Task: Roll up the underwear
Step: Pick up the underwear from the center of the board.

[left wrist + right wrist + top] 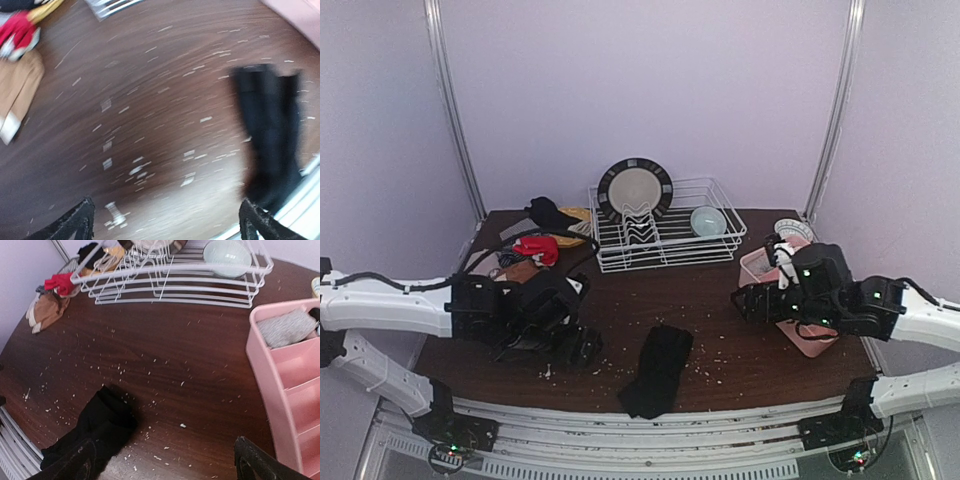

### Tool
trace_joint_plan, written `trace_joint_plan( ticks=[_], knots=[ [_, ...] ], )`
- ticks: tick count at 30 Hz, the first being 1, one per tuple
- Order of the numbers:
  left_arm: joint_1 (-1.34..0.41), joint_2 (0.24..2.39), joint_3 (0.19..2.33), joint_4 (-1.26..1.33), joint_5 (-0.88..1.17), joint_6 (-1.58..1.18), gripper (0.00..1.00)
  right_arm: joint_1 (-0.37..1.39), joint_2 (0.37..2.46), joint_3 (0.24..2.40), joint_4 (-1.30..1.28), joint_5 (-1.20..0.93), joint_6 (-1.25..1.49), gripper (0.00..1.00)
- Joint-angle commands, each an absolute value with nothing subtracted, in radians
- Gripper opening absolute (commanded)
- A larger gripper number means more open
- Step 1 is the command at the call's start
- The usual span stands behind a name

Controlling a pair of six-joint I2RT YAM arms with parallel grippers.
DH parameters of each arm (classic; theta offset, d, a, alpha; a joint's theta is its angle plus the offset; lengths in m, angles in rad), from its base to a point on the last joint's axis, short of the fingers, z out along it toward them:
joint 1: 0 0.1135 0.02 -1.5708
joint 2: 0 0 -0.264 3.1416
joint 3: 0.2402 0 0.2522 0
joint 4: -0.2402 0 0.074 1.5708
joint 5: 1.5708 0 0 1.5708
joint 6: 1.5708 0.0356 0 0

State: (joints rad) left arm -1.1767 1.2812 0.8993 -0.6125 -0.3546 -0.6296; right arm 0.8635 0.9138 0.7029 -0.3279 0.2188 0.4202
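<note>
A black underwear garment (pixel 658 370) lies folded into a long strip near the table's front edge; it also shows in the left wrist view (pixel 270 130) and the right wrist view (pixel 95 427). My left gripper (pixel 582 345) is open and empty, low over the table left of the strip (pixel 165 225). My right gripper (pixel 748 300) is open and empty, above the table to the strip's right (pixel 165 465). A pile of red (pixel 537 249), brown (pixel 520 270) and black (pixel 552 212) garments lies at the back left. A grey garment (pixel 286 326) sits in the pink tray (pixel 265 385).
A white wire dish rack (pixel 665 235) with a plate (pixel 634 189) and a pale bowl (pixel 708 221) stands at the back. The pink tray (pixel 760 266) stands at the right, under the right arm. Pale crumbs are scattered over the dark wooden table (pixel 720 350).
</note>
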Motion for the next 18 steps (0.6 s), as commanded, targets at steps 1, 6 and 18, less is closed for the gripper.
trace_joint_plan(
  ticks=[1, 6, 18],
  knots=[
    [-1.106, 1.184, 0.805, -0.653, -0.402, -0.731, 0.98, 0.925, 1.084, 0.757, -0.272, 0.146, 0.465, 0.9],
    [-1.059, 1.142, 0.74, -0.583, -0.351, -0.733, 0.95, 0.952, 1.338, 0.878, -0.274, 0.176, 0.516, 0.79],
    [-1.057, 1.243, 0.739, -0.538, -0.312, -0.707, 0.93, 0.966, 1.607, 0.977, -0.292, 0.056, 0.631, 0.59]
  ],
)
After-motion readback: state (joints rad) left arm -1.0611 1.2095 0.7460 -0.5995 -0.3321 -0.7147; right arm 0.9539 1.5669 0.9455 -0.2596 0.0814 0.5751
